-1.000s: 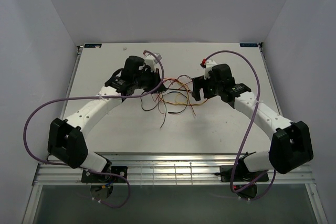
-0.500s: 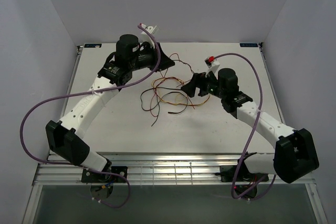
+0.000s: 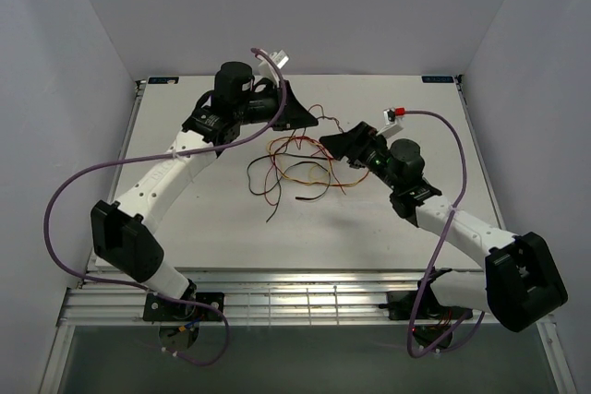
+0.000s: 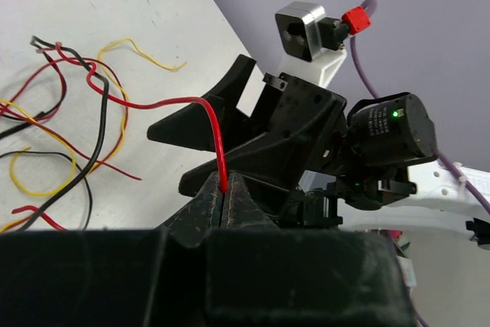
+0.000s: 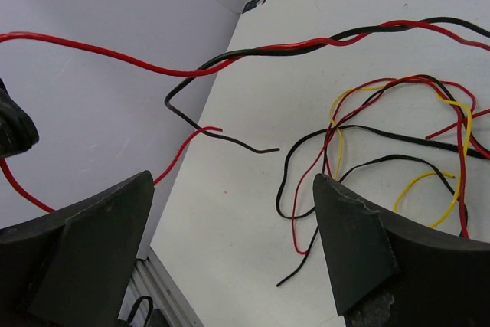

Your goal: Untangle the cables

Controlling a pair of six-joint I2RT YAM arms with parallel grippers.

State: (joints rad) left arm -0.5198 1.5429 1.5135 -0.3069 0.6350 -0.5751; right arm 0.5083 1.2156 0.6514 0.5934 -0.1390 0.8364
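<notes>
White surface (image 3: 212, 219), cables (image 3: 291, 171) heaped mid-surface, mostly tangled. Left gripper (image 4: 224, 198) is clamped on one red cable (image 4: 218, 143), raised toward 12 o'clock. Right gripper (image 5: 230, 189) is spread wide and empty at the heap's 3 o'clock. Separation has barely begun.

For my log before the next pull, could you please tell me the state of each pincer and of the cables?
Left pincer: shut on red cable.
Right pincer: open, empty.
Red cable: pinched, raised.
Other cables: tangled, one black partly raised, rest lying on table.
</notes>
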